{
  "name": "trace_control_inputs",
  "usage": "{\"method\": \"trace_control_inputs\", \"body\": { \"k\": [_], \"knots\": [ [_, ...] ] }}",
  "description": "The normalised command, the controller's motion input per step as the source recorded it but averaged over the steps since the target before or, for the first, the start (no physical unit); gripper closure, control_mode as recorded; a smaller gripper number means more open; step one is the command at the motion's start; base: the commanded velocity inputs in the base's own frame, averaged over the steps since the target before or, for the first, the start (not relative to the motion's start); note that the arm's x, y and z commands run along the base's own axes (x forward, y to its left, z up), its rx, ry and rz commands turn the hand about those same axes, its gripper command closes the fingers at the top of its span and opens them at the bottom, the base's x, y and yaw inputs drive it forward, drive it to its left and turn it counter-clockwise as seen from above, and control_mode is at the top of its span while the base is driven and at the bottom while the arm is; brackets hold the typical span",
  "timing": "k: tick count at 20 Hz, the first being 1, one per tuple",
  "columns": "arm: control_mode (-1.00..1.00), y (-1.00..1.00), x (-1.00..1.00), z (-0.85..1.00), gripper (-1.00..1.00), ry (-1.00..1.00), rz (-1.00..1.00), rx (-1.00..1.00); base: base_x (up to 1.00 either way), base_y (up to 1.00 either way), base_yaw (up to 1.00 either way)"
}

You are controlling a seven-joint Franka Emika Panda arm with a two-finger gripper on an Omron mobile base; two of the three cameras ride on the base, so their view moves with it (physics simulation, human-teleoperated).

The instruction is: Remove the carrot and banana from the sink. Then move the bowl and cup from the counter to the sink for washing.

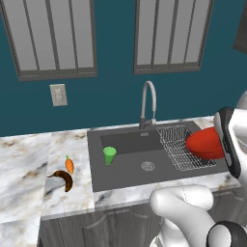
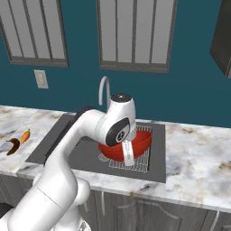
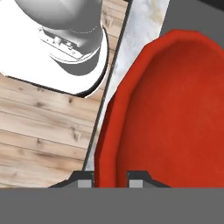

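Lowering the bowl, rim pinched in your gripper, over the sink rack; next, set down and release.

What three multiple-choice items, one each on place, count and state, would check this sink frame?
1. Where is the green cup?
A in the sink
B on the counter
C on the wire rack

2. How many food items lie on the counter?
A none
B one
C two

3. What are the fingers doing?
A hanging open
B clamping the red bowl's rim
C holding the carrot

Key: 1 A, it stands in the sink. 2 C, carrot and banana. 3 B, the bowl rim sits between them.
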Motion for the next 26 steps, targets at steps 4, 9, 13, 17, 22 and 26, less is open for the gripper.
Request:
{"method": "trace_control_inputs", "body": {
  "k": [4, 9, 13, 17, 22, 26],
  "knots": [
    [-1.0, 0.3, 0.0, 0.02, 1.0, -0.02, 0.0, 0.07, 0.0, 0.0, 0.0],
    [-1.0, 0.36, 0.0, 0.0, 1.0, 0.0, 0.0, 0.02, 0.0, 0.0, 0.0],
    [-1.0, 0.41, 0.0, 0.0, 1.0, 0.0, 0.02, 0.01, 0.0, 0.0, 0.0],
    [-1.0, 0.41, 0.0, 0.0, 1.0, 0.0, 0.02, 0.0, 0.0, 0.0, 0.0],
    [-1.0, 0.39, 0.06, 0.0, 1.0, 0.0, 0.01, 0.02, 0.0, 0.0, 0.0],
    [-1.0, 0.36, 0.1, 0.0, 1.0, 0.0, 0.01, 0.03, 0.0, 0.0, 0.0]
  ]
}}
